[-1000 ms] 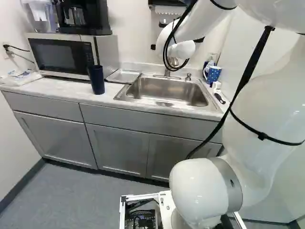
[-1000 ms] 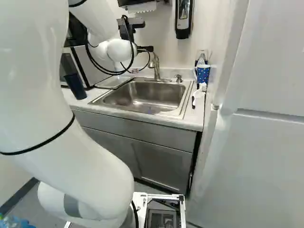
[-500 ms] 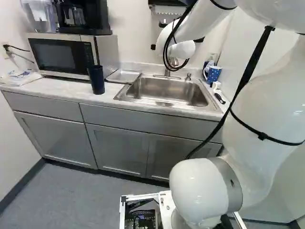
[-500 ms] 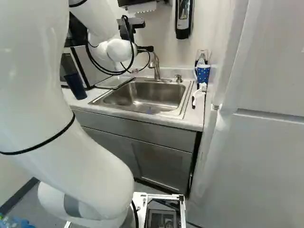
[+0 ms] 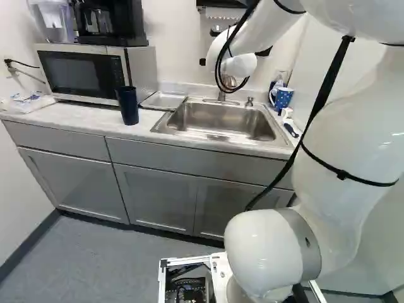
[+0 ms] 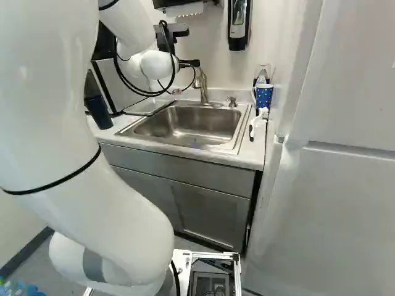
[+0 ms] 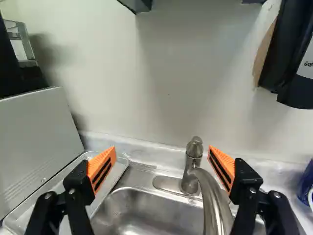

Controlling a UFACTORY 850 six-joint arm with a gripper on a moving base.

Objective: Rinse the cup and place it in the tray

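Here, the jaws gape toward the faucet [image 7: 212,196].

White rounded arm [image 5: 341,145] — black cables [image 5: 221,66], black straps [image 5: 344,173].

"What sort of place is this?"

"A kitchenette. In the left base view there's a microwave [image 5: 79,72] at ten o'clock, with a coffee maker [image 5: 134,26] on top."

"And the rest?"

"Just past centre, towards one o'clock, a steel sink [image 5: 221,123] set in a counter [image 5: 76,115], grey cabinets [image 5: 154,196] below at seven."

"Home or shared?"

"Looks shared: a wall dispenser [image 6: 237,28] hangs near one o'clock in the right base view."
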